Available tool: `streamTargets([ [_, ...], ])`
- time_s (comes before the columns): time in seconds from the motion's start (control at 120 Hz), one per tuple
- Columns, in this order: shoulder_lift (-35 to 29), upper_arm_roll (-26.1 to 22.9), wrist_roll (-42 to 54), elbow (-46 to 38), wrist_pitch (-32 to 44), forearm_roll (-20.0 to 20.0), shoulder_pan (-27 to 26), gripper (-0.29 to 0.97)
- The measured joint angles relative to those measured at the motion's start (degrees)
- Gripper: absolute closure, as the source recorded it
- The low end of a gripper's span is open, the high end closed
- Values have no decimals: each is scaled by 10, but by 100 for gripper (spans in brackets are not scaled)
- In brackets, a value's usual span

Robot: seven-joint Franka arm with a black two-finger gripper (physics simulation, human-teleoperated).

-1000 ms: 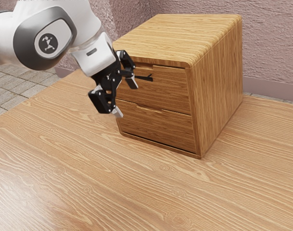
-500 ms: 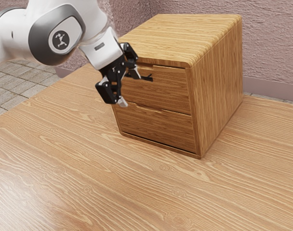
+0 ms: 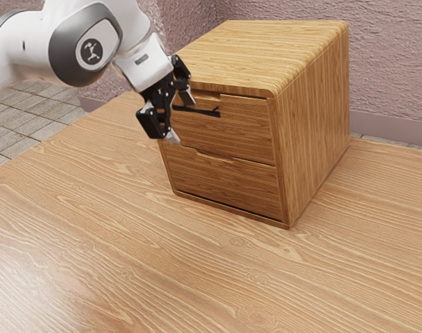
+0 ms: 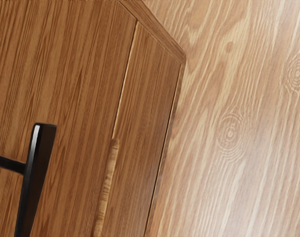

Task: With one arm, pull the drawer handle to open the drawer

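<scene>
At the upper left of the exterior view, your arm (image 3: 79, 45) reaches in over the wooden table (image 3: 128, 263). Its claw (image 3: 180, 119) is spread wide at the front of the cabinet (image 3: 308, 118). One finger stands above and one below the left end of the black handle (image 3: 204, 112), and the gap between them looks too broad for a grip, so the claw holds nothing.

Moving toward the centre, the handle runs across the upper part of the top drawer (image 3: 239, 135). That drawer's front looks level with the lower drawer (image 3: 232, 184) beneath it, so it reads as shut or very nearly so.

From the hand's camera, the handle (image 4: 34, 177) looms close against the drawer front, with the seam between the two drawers just beside it and the table beyond the cabinet's corner.

By these pictures you are still on the approach and have not yet lined the claw up. What remains is to line it up, close the fingers on the bar and make the whole outward pull, and the drawer has not yet begun to slide.
</scene>
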Motion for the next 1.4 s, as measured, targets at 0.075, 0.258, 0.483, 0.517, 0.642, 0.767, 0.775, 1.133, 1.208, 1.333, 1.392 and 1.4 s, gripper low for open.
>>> streamTargets([
  [0.075,9,0,0,10,0,0,-3,0],
  [0.258,26,0,-1,28,1,0,-9,0],
  [0.483,37,8,-1,44,-1,0,-11,0],
  [0.517,38,10,-1,44,-1,0,-11,0],
  [0.642,44,13,-1,43,-1,0,-12,0],
  [0.767,47,14,-1,46,-1,0,-12,0],
  [0.775,48,14,-1,47,-1,0,-12,0],
  [1.133,64,13,-2,54,0,-1,-11,0],
  [1.208,65,13,-2,55,0,-1,-10,0],
  [1.333,64,15,-2,56,0,-1,-7,0],
  [1.392,64,18,-2,57,0,-2,-7,0],
  [1.4,64,18,-2,57,0,-2,-7,0],
])
